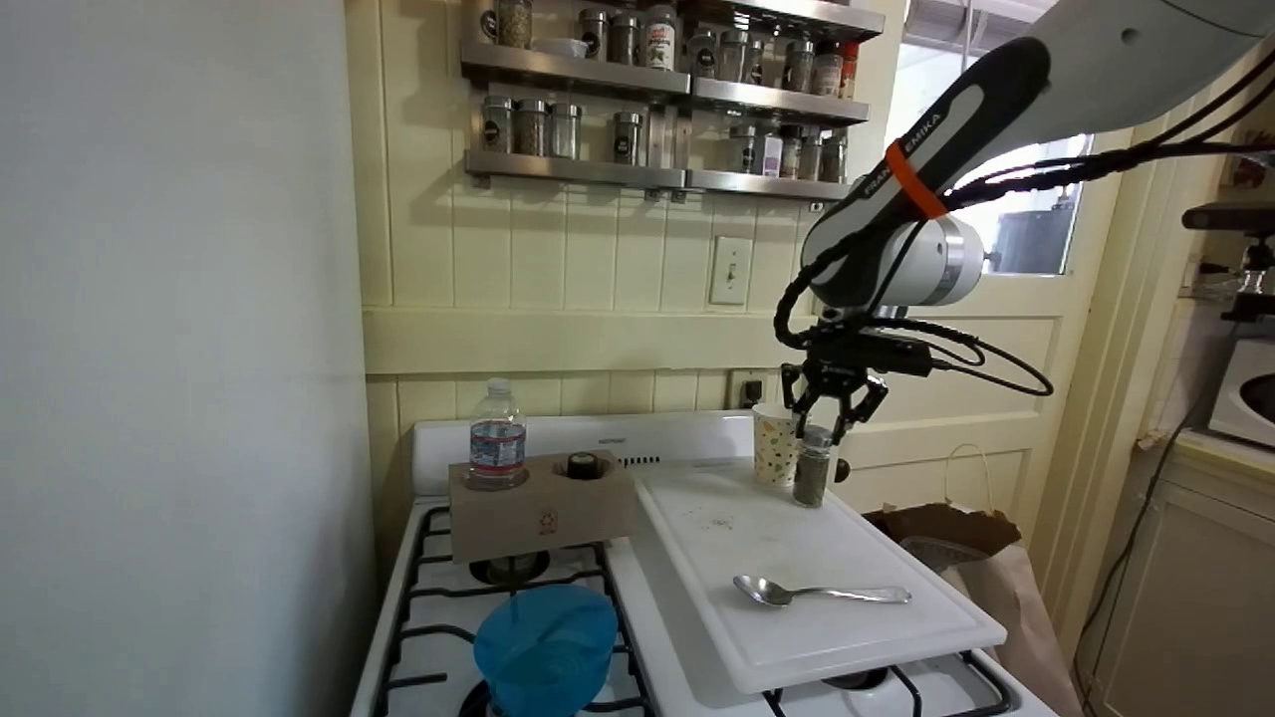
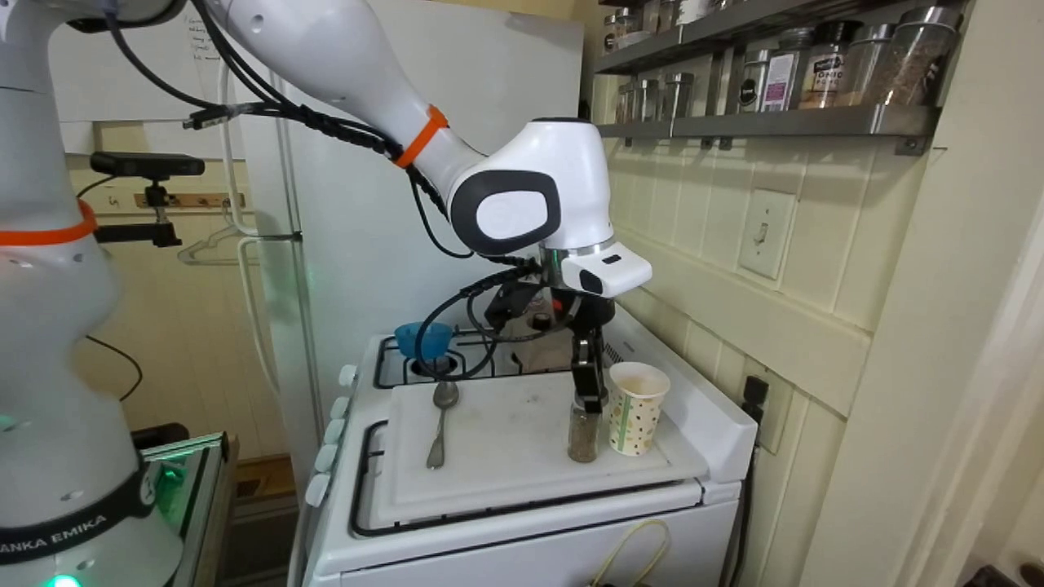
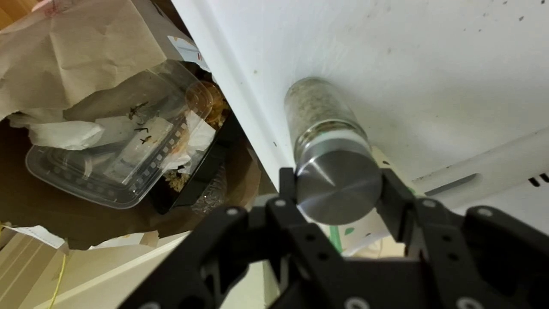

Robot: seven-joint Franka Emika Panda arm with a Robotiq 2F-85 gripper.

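Observation:
A glass spice jar (image 1: 811, 480) with a flat metal lid stands upright on the white cutting board (image 1: 697, 528), close to its back corner. My gripper (image 3: 339, 187) reaches down from above, with a finger against either side of the lid in the wrist view. The jar's greenish contents (image 3: 319, 103) show below the lid. Right beside the jar is a patterned paper cup (image 2: 639, 412), partly hidden behind the lid and fingers in the wrist view. A metal spoon (image 1: 837, 595) lies toward the board's front, apart from the gripper.
On the stove's left half are a water bottle (image 1: 497, 443), a cardboard carrier (image 1: 538, 518) and a blue bowl (image 1: 546, 647). An open paper bag of trash (image 3: 85, 56) sits beside the stove. Shelves of spice jars (image 1: 578, 171) hang on the wall above.

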